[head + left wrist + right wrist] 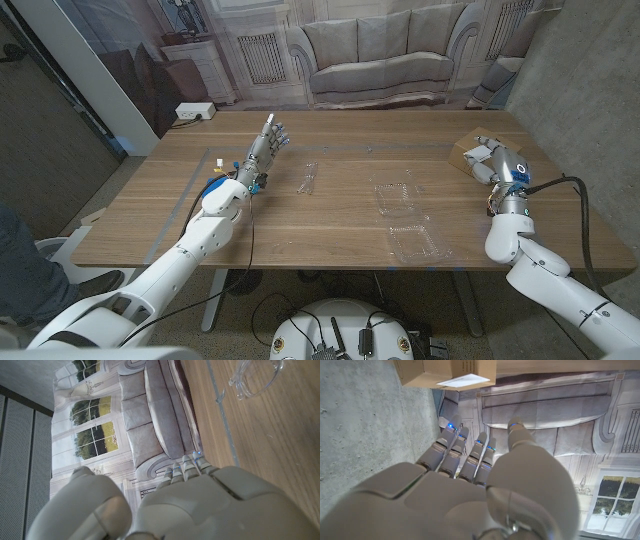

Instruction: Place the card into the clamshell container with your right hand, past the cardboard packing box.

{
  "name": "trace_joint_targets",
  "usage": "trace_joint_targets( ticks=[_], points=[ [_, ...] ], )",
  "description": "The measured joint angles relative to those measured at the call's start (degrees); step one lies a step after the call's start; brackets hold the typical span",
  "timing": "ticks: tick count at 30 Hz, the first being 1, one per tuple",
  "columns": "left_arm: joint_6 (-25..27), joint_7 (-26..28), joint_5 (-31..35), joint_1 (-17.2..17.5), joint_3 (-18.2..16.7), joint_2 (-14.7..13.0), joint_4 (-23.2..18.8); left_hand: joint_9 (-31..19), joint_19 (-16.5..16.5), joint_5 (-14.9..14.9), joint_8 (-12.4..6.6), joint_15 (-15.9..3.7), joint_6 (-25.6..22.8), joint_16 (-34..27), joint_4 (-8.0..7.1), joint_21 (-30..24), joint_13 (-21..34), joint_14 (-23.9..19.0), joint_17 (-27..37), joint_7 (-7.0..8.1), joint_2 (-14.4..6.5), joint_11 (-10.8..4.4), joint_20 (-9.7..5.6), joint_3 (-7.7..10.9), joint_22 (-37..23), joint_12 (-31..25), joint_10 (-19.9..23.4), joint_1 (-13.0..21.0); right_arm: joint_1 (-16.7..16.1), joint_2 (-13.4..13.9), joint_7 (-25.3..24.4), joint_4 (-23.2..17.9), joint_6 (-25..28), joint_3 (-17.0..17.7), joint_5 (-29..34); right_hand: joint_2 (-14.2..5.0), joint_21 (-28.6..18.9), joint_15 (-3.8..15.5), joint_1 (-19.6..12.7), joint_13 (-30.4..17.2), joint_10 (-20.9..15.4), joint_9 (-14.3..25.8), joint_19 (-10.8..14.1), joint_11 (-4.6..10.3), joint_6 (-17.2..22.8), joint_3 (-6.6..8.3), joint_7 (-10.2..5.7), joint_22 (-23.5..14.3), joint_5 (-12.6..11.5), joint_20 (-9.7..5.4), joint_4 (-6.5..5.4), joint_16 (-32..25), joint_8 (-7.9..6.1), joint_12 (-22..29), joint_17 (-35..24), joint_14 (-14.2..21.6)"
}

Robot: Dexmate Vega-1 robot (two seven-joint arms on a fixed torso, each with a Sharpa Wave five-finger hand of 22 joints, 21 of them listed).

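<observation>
Clearly the right hand (490, 160), fingers (451, 445) spread and gripping nothing, is risking nudging the brown cardboard packing box (445, 372) beside it, sliding off the white card (462, 380).

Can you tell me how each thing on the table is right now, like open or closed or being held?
clamshell container: open, lying flat, nothing visible inside.
cardboard packing box: closed, on the table just behind the right hand.
small clear plastic piece: lying loose.
left hand: open, holding nothing.
right hand: open, holding nothing.
</observation>
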State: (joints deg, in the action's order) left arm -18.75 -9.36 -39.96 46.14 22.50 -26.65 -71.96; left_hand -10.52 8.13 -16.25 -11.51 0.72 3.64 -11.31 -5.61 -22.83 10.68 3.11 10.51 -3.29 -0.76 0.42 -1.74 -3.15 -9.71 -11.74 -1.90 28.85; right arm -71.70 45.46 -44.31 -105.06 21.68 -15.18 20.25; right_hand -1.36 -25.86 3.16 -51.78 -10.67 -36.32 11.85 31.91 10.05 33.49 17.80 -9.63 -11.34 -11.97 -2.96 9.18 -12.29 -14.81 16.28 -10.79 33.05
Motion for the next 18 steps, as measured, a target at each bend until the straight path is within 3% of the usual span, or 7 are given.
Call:
trace_joint_targets(
  ticks=[18],
  points=[
    [-0.43,0.07,-0.02,0.07,0.03,0.27,-0.07,0.0,0.0,0.0,0.0,0.0,0.0,0.0,0.07,0.4,0.0,0.0,0.0,0.0,0.01,0.0,0.0,-0.41,-0.31,0.0,0.0,-0.01,1.52,2.04,0.16,1.72,3.7,-2.65,0.74,0.52,-0.1,0.02,-0.97,0.0,-0.5,0.0,0.27,0.41,0.3,-0.25,-0.3,0.01,-0.22,-0.09,-0.25,0.23,0.37,0.0,-0.28,0.38]
  ],
)
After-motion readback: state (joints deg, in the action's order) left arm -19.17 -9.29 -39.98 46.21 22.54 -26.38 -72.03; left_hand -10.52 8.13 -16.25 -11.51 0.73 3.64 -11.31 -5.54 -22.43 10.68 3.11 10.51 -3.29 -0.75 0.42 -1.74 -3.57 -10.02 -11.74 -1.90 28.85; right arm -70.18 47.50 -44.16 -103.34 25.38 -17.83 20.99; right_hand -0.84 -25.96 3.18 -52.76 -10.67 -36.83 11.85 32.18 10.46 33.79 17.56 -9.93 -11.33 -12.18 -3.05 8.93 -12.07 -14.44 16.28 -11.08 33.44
